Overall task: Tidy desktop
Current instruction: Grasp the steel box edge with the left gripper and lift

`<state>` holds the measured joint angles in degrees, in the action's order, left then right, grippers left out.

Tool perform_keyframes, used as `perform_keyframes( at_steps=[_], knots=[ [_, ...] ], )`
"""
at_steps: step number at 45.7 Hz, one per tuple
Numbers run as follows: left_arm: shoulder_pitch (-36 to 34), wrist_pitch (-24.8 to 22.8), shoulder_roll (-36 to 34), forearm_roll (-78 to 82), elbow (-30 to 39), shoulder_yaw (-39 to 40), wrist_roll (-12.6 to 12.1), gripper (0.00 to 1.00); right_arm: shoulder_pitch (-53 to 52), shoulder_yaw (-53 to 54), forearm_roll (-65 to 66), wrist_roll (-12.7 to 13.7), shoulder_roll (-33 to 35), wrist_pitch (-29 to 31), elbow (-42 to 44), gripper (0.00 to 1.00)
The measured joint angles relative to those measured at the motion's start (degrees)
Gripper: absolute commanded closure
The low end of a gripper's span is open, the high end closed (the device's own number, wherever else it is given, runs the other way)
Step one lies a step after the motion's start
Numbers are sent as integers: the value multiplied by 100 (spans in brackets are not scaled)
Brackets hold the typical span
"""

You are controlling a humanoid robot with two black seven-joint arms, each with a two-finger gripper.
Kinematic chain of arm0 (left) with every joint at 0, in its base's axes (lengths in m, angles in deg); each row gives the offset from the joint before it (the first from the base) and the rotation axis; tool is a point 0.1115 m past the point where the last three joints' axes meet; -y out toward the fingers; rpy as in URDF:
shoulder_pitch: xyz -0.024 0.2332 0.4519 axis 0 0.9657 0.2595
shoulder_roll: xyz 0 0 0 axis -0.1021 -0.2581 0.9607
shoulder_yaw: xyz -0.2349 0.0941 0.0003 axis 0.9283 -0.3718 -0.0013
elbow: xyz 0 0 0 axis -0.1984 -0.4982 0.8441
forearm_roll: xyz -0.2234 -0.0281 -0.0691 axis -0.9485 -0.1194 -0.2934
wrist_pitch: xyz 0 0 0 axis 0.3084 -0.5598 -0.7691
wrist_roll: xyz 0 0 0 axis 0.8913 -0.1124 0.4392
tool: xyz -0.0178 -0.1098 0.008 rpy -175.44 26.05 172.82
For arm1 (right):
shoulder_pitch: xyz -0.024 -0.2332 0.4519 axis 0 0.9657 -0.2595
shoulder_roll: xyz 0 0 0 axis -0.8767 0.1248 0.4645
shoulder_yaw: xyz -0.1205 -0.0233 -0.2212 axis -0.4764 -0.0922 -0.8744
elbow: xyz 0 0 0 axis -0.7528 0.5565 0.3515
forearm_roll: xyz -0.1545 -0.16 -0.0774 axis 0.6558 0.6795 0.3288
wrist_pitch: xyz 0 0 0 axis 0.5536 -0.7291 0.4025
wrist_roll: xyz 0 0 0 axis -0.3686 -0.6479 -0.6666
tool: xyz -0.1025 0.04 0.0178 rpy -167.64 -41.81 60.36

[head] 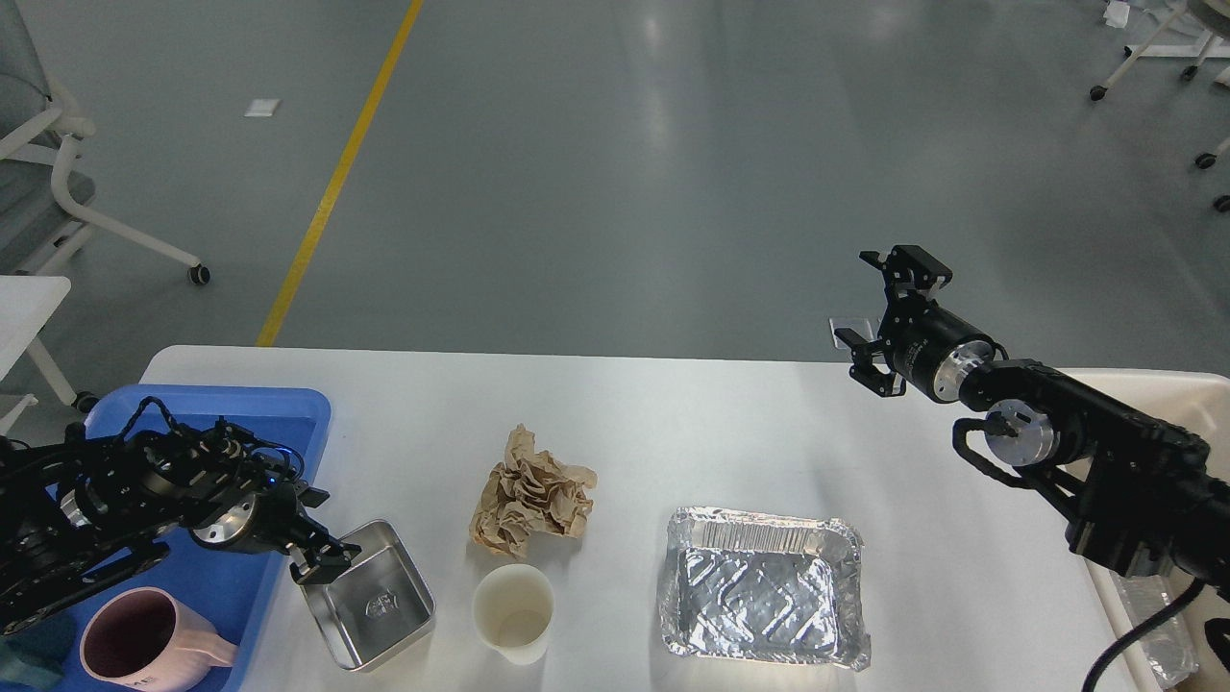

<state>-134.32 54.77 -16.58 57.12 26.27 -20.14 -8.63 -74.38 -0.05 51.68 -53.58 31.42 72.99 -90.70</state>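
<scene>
The white desktop (673,413) carries a small square steel tray (375,601), a crumpled brown paper wad (531,492), a white paper cup (514,610) and a foil tray (764,586). My left gripper (325,533) is open and hangs over the steel tray's far-left rim, holding nothing. My right gripper (882,309) is open and empty, raised over the desktop's far right edge, well away from all the items.
A blue plastic tray (250,428) at the left holds a pink mug (144,649) and a dark teal item (24,663) at the frame's edge. A cream bin (1168,389) stands at the right, behind my right arm. Chairs stand on the grey floor beyond.
</scene>
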Motion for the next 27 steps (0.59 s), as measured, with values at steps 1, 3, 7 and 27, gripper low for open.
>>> perform_keyframes(
  at_steps=[1, 3, 7, 27],
  knots=[
    [0, 16, 14, 20, -8, -39, 3, 50, 0, 0, 0, 0, 16, -1, -12, 0],
    [0, 43, 30, 54, -24, -87, 4, 53, -1, 0, -2, 0, 42, -4, -27, 0],
    [8, 77, 88, 95, -98, -139, 4, 73, -1, 6, -3, 0, 86, -6, -43, 0],
    [38, 96, 326, 91, -468, -157, 221, 99, 34, 18, -3, -9, 170, -7, -111, 0]
  ],
)
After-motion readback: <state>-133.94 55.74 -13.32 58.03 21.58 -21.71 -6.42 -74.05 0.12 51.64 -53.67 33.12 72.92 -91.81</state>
